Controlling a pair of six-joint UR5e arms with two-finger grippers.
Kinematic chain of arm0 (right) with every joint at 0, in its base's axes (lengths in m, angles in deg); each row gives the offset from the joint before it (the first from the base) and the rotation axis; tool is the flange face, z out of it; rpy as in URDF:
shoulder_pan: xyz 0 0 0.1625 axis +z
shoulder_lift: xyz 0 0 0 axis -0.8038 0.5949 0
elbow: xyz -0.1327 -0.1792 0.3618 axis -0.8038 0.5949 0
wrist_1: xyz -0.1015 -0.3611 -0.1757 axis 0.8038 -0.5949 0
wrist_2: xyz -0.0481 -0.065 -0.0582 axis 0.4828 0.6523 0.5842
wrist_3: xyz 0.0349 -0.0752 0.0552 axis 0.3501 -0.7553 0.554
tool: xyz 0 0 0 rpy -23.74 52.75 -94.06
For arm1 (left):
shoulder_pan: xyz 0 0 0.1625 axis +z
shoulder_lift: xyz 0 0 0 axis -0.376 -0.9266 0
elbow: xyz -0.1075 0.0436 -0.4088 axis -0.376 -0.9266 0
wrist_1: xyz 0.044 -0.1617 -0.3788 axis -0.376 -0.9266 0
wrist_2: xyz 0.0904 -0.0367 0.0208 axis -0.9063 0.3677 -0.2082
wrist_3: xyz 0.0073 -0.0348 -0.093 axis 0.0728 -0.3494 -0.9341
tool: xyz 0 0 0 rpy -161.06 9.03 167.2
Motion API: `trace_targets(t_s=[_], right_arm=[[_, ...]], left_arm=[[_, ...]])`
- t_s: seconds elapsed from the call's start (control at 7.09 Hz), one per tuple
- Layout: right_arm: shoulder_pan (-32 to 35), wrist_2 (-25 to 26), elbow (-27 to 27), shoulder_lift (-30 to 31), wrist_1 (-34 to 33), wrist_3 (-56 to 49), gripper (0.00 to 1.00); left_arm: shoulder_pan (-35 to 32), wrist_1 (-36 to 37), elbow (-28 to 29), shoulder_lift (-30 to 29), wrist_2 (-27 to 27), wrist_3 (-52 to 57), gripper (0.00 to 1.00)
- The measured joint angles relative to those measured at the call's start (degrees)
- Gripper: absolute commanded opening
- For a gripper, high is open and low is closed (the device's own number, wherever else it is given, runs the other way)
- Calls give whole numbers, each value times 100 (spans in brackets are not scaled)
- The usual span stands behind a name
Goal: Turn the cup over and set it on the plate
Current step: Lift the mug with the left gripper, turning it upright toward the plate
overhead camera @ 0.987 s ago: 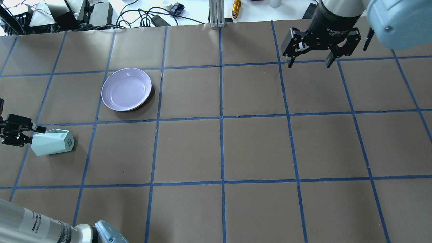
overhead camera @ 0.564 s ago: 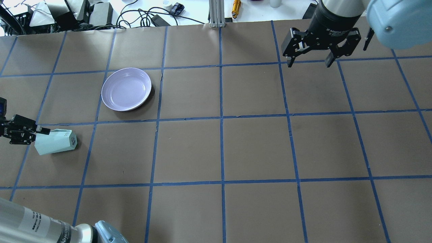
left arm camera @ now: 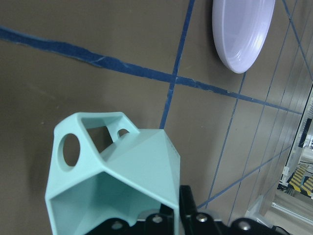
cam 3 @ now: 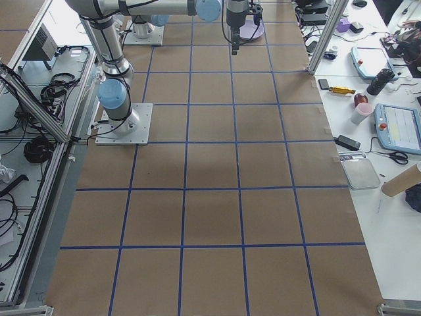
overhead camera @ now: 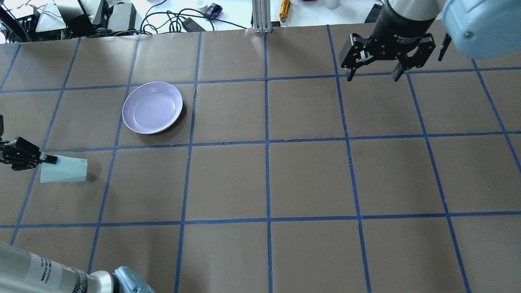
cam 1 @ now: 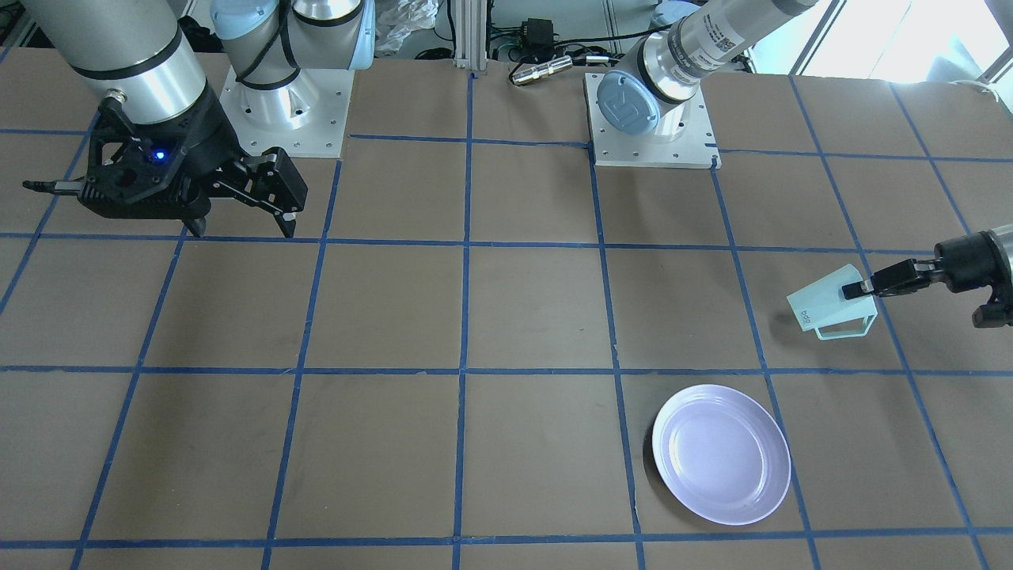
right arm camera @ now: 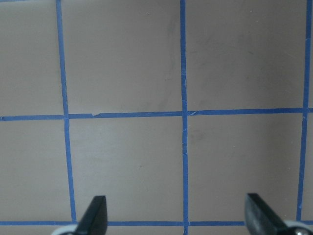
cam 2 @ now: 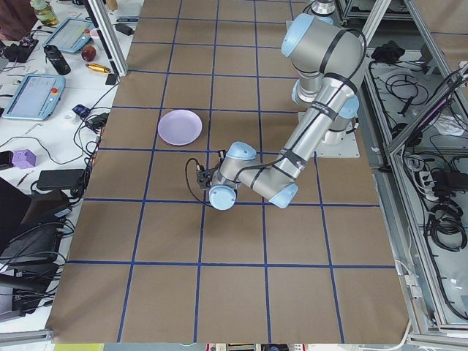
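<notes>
Gripping the cup [overhead camera: 65, 171] at its rim, the left gripper [overhead camera: 49, 159] has its fingers pinched narrow on one wall of the mouth. The wrist view suggests one finger inside and one outside.

- Cup position: far left of the table [overhead camera: 309, 179] in the overhead view, lying roughly horizontal. The mouth faces the gripper and the base faces the table centre.
- Handle [cam 1: 851, 324]: sits on the operator-facing side.
- Contact with the table: a shadow beside the cup suggests it is just off the surface, but the views don't settle whether it touches.
- Plate [overhead camera: 152, 107]: bare, nothing on it. It is well apart from the cup, across a blue tape line [overhead camera: 81, 149] and one grid cell further toward the middle.
- Right gripper [overhead camera: 372, 73]: jaws spread wide and holding nothing, parked above the far right of the table. It looks to have no part in this.

Progress, as a judgement:
- Done: the grasp.
- In hand: the flip, about halfway, since the cup is sideways with its mouth neither up nor down.
- Left: finish the wrist roll until the mouth faces up, carry the cup over the plate, lower the base onto the plate's centre, and let go.

Nothing has been placed so far.

Risk: a thin-wall pinch on a faceted rim could let the cup slip or swing during the remaining rotation.
</notes>
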Motion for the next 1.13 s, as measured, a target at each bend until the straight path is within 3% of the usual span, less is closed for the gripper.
trace_targets(t_s=[0.28, 0.56, 1.13], right_arm=[[0, -1, 0, 0, 0, -1, 100], [0, -3, 0, 0, 0, 3, 100], [0, -3, 0, 0, 1, 4, 100]], left_arm=[[-274, -208, 212, 448, -19, -94, 0], [-964, -64, 419, 949, -270, -422, 0], [-3091, 1782, 615, 1032, -1823, -1130, 0]])
